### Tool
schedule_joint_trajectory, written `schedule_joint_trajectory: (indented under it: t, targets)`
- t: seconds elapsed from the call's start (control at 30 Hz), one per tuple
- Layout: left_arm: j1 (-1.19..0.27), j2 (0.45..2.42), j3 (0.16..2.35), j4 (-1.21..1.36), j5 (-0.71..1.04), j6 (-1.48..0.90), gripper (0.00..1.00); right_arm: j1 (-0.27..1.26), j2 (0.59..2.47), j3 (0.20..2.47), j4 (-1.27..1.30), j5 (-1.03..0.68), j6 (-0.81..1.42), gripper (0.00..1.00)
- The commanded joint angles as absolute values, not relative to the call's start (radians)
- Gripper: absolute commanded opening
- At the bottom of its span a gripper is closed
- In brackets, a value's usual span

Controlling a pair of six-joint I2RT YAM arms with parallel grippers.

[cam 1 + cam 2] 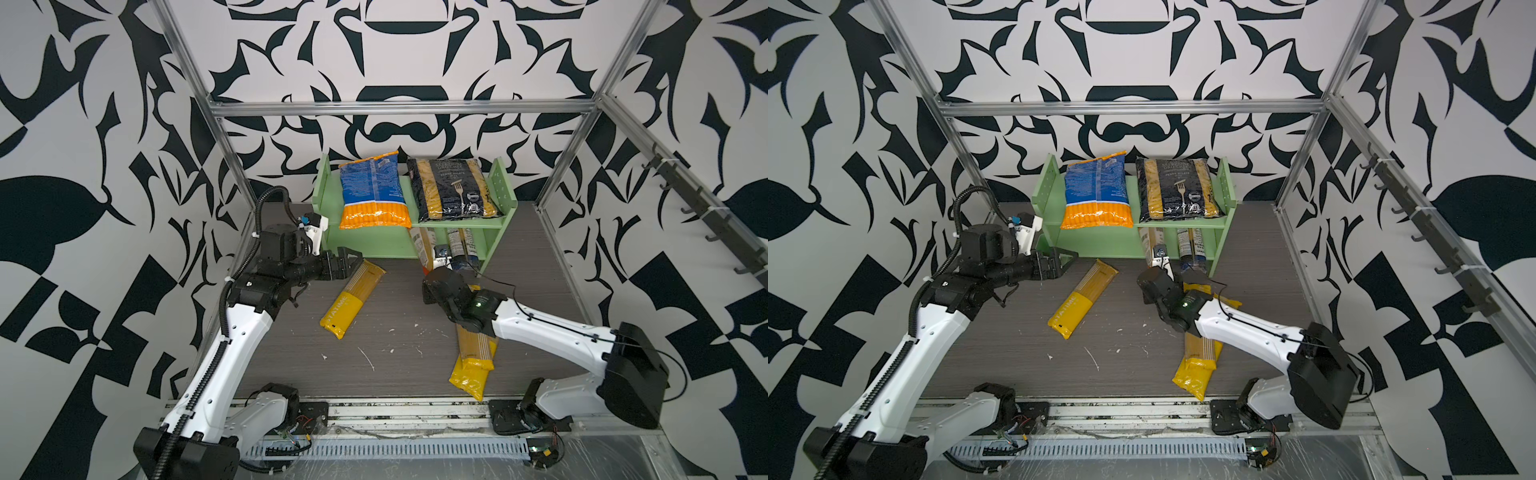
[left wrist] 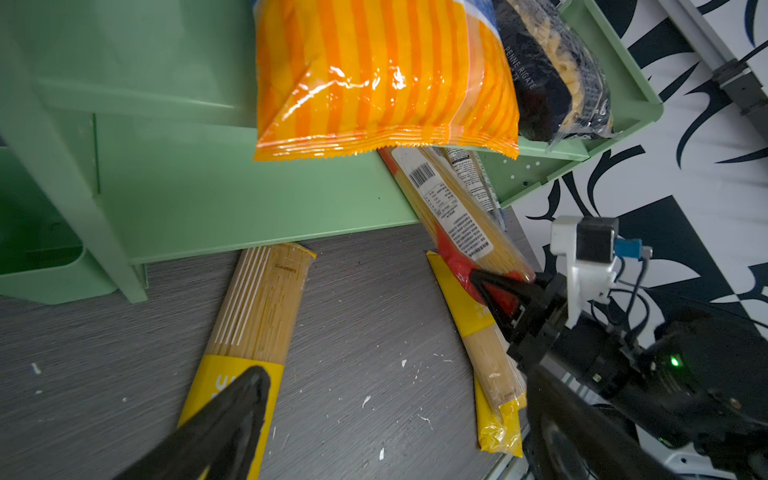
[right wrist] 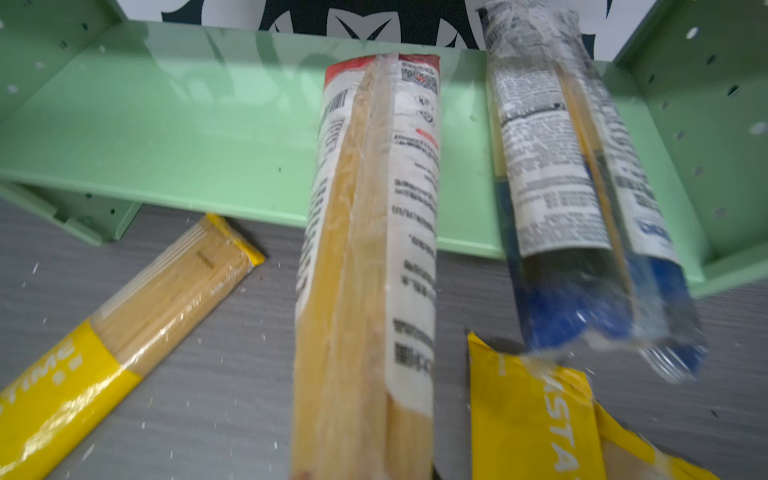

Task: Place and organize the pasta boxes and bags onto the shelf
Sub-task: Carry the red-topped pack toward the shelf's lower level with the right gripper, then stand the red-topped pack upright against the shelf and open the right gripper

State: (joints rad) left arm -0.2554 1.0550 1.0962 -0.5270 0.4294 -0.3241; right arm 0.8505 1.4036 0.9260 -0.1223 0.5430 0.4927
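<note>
- The grey table [image 1: 399, 365] carries the shelf [image 1: 374, 245] at its back edge.
- On the shelf's upper tier, the wide blue-orange bag [image 1: 374, 191] and the wide black penne bag [image 1: 453, 189] lie side by side, filling most of it.
- The red-ended spaghetti pack [image 3: 365, 249] slants out of the lower tier, over its front lip.
- The blue-ended pack [image 3: 582, 208] lies just beside it, against the shelf's right panel.
- One yellow pack [image 1: 353, 299] lies in front of the shelf.
- Two more yellow packs [image 1: 473, 361] overlap under the right arm, one end reaching beneath the red-ended pack.
- The right gripper [image 2: 503, 299] is pinching the red end.
- The left gripper [image 1: 351, 261], jaws spread, hangs over the first yellow pack's tan end, before the shelf's left end.
- A small green cup [image 2: 41, 270] sits at the shelf's left side.
</note>
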Motion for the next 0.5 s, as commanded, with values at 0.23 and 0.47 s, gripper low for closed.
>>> schedule_joint_trajectory:
  t: [0.23, 0.47]
  targets:
    - [-0.207, 1.048, 1.108, -0.519, 0.42, -0.267, 0.99, 0.737, 1.578, 1.018, 0.027, 0.476, 0.467, 0.0]
    - [-0.187, 1.057, 1.105, -0.52, 0.418, -0.262, 0.99, 0.704, 1.648, 1.061, 0.003, 0.443, 0.466, 0.0]
